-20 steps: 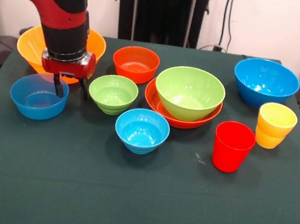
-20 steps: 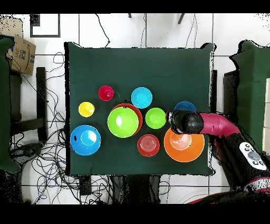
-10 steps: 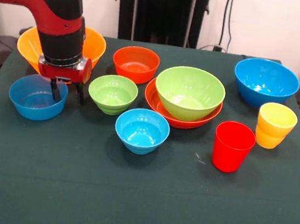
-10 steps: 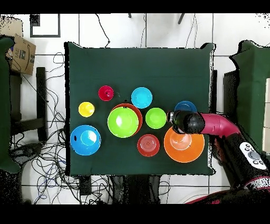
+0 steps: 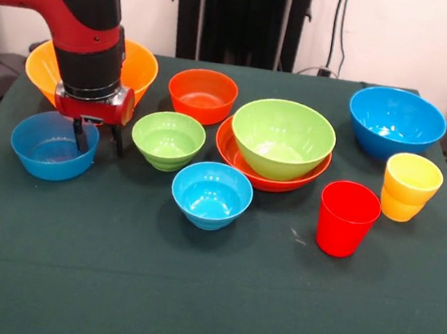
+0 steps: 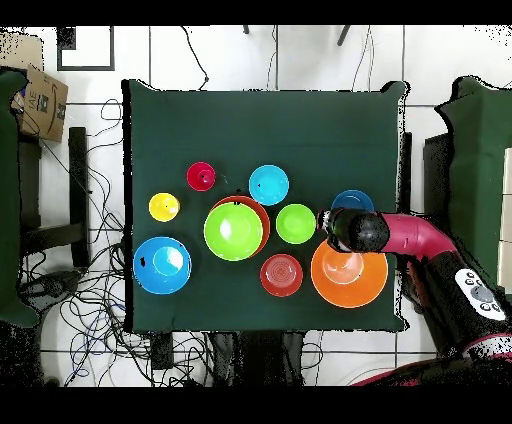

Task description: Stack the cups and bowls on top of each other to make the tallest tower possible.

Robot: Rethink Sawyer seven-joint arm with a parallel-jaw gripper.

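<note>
Your Sawyer arm reaches in from the upper left of the front view, its gripper (image 5: 95, 137) set low over the right rim of the translucent blue bowl (image 5: 51, 145), one finger (image 5: 81, 137) inside the wall and the other outside it, jaws apart around the rim; whether they actually press the plastic is hard to tell from here. Behind the arm sits the big orange-yellow bowl (image 5: 142, 66), with the red-orange bowl (image 5: 202, 94) to its right. The small green bowl (image 5: 168, 139) stands just beside the gripper, the small blue bowl (image 5: 212, 194) nearer the camera. At centre you have the large green bowl (image 5: 282, 138) nested in a wide red-orange bowl (image 5: 237, 158), the only stack on the table. The large blue bowl (image 5: 396, 122) sits at the far right, the yellow cup (image 5: 410, 187) and red cup (image 5: 348, 218) upright in front of it. From overhead, the arm's wrist (image 6: 352, 230) covers most of the translucent blue bowl (image 6: 352, 199), between the orange-yellow bowl (image 6: 349, 278) and the small green bowl (image 6: 295, 223); the cups (image 6: 164, 207) stand close together across the cloth
</note>
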